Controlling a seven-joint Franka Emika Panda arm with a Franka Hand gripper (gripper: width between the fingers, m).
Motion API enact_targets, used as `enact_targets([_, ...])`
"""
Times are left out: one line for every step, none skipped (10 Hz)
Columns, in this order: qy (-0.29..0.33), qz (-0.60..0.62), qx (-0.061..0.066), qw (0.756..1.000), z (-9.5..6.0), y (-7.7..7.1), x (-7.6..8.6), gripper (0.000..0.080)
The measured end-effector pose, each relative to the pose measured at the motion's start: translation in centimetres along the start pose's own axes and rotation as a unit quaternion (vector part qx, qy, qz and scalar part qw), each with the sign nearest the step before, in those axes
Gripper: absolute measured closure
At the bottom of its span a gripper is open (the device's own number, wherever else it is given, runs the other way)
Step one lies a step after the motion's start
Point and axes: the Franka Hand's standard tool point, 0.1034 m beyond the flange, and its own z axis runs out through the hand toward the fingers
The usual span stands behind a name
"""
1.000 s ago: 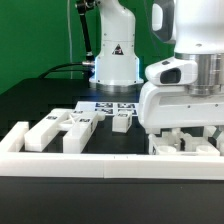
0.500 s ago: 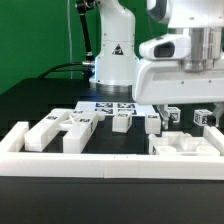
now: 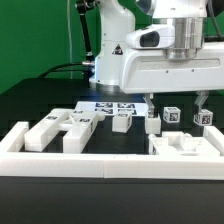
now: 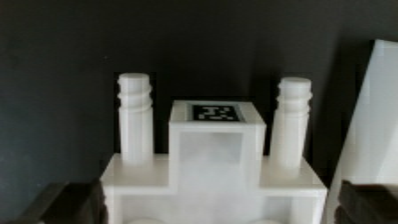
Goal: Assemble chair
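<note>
The chair is in loose white parts. A blocky part [image 3: 186, 146] lies at the exterior view's right, inside the border rail. In the wrist view it [image 4: 214, 160] shows two ribbed pegs [image 4: 137, 110] and a tagged block [image 4: 215, 113] between them. My gripper [image 3: 176, 100] hangs above this part, open, with nothing between its fingers [image 3: 203, 98]. Its dark fingertips [image 4: 63, 205] stand on either side of the part, apart from it. Three small tagged pieces [image 3: 171, 116] stand behind the part. More parts [image 3: 45, 133] lie at the exterior view's left.
A long low white border rail [image 3: 100, 165] runs along the front and up both sides. The marker board [image 3: 108, 105] lies flat at the back, before the arm's white base [image 3: 118, 60]. A small tagged block [image 3: 122, 121] sits mid-table.
My gripper has opened wider and risen up and sideways off the blocky part, which stays on the table. The small tagged pieces behind it have come into sight.
</note>
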Motion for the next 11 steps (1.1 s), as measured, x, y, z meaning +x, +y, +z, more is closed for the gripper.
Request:
enact_targets([0.0, 0.0, 0.0, 1.0, 0.0, 0.0, 0.0, 0.015])
enact_targets([-0.001, 0.0, 0.0, 1.0, 0.1, 0.1, -0.2, 0.015])
enact_targets([-0.004, 0.002, -0.002, 1.0, 0.7, 0.9, -1.5, 0.015])
enact_targets([-0.011, 0.005, -0.004, 1.0, 1.1, 1.6, -2.9, 0.015])
enact_targets([-0.013, 0.006, -0.006, 1.0, 1.4, 2.2, -4.0, 0.015])
enact_targets([-0.019, -0.003, -0.006, 1.0, 1.5, 2.9, -4.5, 0.015])
enact_targets([-0.028, -0.001, -0.006, 1.0, 1.4, 3.1, -4.4, 0.015])
enact_targets([-0.027, -0.002, -0.006, 1.0, 1.4, 3.0, -4.4, 0.015])
enact_targets([-0.031, -0.003, -0.005, 0.999, 1.5, 2.9, -4.6, 0.015])
enact_targets([-0.071, -0.003, -0.002, 0.997, 1.5, 2.8, -5.3, 0.015])
enact_targets([-0.11, -0.007, 0.003, 0.994, 1.5, 2.8, -5.3, 0.015])
